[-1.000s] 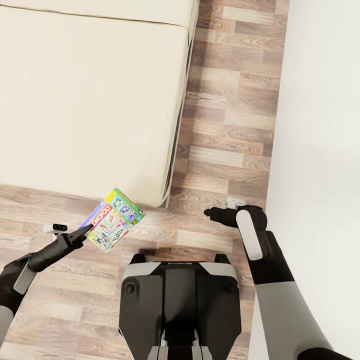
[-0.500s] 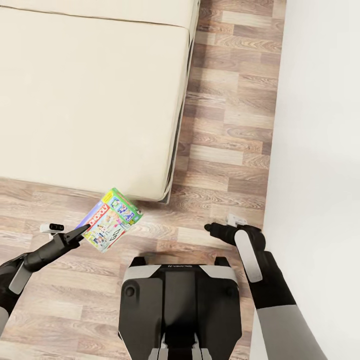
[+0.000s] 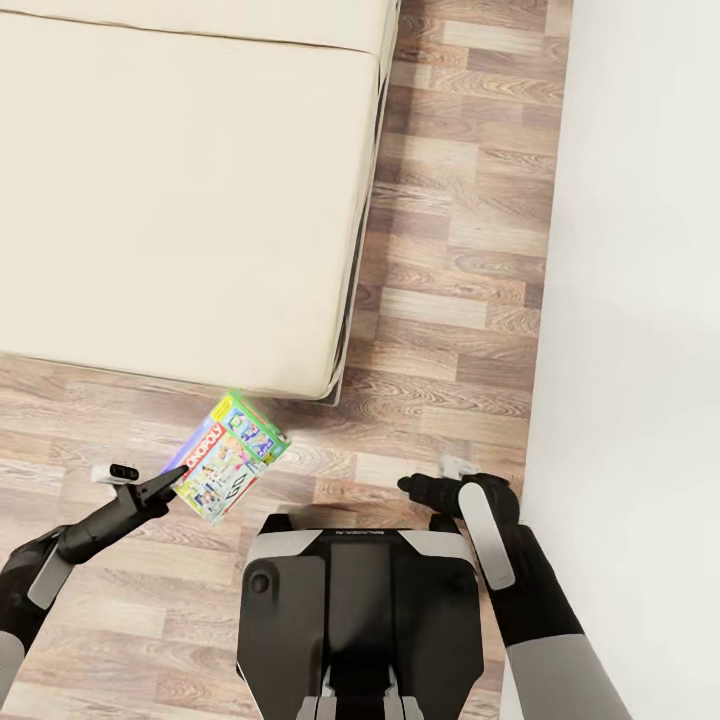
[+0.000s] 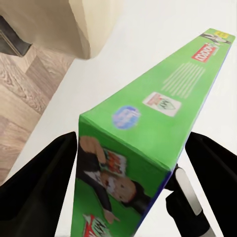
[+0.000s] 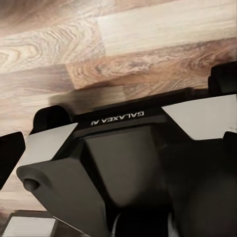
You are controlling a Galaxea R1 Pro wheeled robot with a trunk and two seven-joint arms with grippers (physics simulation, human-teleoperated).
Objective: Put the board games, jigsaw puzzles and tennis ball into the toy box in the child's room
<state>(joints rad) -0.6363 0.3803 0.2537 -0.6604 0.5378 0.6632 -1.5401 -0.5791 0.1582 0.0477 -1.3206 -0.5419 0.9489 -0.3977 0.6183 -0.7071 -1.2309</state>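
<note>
With the cream-beige bed [image 3: 170, 200] sliding up the head view as the robot backs off, the left tool [image 3: 172, 482] stays clamped on the green-edged Monopoly carton [image 3: 228, 456] above the wood-plank floor [image 3: 450, 250], carrying it boxward, while the right tool's [image 3: 408, 484] jaws cannot be judged.

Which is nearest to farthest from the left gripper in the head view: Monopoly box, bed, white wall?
1. Monopoly box: clamped in the left gripper.
2. Bed: just ahead, beyond the box.
3. White wall: far across on the robot's right.
</note>
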